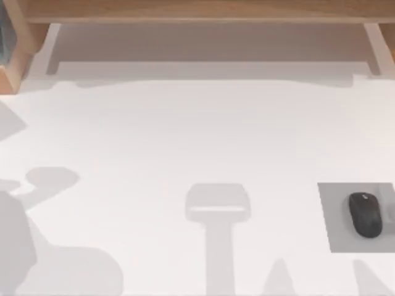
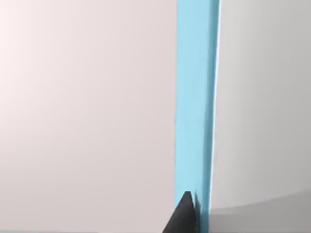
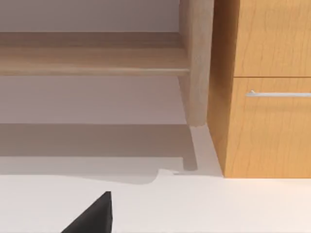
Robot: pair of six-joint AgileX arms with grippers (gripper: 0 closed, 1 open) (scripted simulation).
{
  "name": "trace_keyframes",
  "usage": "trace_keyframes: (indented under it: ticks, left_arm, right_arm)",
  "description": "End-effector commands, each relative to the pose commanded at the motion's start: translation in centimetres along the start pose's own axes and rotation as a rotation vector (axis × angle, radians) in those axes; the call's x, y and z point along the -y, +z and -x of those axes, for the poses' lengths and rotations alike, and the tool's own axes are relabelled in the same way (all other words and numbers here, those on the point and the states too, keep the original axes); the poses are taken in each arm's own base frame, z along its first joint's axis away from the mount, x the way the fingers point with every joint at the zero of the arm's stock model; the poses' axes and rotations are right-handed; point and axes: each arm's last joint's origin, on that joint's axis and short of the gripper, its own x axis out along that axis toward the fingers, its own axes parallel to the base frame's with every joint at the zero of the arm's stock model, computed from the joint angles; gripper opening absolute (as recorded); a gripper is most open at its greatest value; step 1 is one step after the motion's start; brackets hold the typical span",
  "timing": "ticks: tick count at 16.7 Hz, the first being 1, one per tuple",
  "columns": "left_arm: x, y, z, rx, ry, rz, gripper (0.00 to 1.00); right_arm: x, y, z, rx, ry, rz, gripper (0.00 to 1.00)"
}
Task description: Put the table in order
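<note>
The table (image 1: pixel 185 135) is seen from above as a broad white surface taking up most of the top view, with soft grey shadows cast across its near part. At its right side, near the front, a grey mat (image 1: pixel 339 231) lies flat on the tabletop, and a black mouse (image 1: pixel 365 214) rests on the mat, towards the mat's right part. Along the far edge a light wooden shelf (image 1: pixel 203 11) is set, its board raised on legs that stand on the table at left and right, so that a shaded strip of tabletop is left beneath it. At the far left corner a wooden upright with a bluish panel (image 1: pixel 5 34) beside it is partly seen. In the left wrist view a pale surface is crossed by a light blue strip (image 2: pixel 194 107), and one dark fingertip (image 2: pixel 182 216) of the left gripper is seen at the strip's lower end, apparently against it; whether this claw is released or clenched cannot be told. In the right wrist view the table, the shelf with one leg (image 3: pixel 197 63), and a wooden drawer unit (image 3: pixel 267 87) with a metal handle (image 3: pixel 279 93) are shown, the unit standing just beside that leg. One dark fingertip (image 3: pixel 95 216) of the right gripper is seen over the tabletop, well short of the shelf; its state cannot be told either.
</note>
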Motion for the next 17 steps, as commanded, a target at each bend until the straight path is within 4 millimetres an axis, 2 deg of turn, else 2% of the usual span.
trace_keyframes:
  ticks: [3,5,7,12,14,17]
  left_arm:
    - [5.1,-2.8,-0.8,0.044,-0.136,-0.150,0.00]
    - [7.4,-2.9,-1.3,0.138,-0.172,-0.218,0.00]
    - [8.9,-1.9,-1.8,0.261,-0.173,-0.269,0.00]
    - [11.5,2.1,-3.4,0.560,-0.136,-0.331,0.00]
    - [12.4,3.0,-4.0,0.623,-0.135,-0.334,0.00]
    - [12.9,3.3,-4.3,0.645,-0.139,-0.332,0.00]
  right_arm:
    - [0.0,0.0,0.0,0.000,0.000,0.000,1.00]
    - [0.0,0.0,0.0,0.000,0.000,0.000,1.00]
    - [0.0,0.0,0.0,0.000,0.000,0.000,1.00]
    - [0.0,0.0,0.0,0.000,0.000,0.000,1.00]
    - [0.0,0.0,0.0,0.000,0.000,0.000,1.00]
    - [0.0,0.0,0.0,0.000,0.000,0.000,1.00]
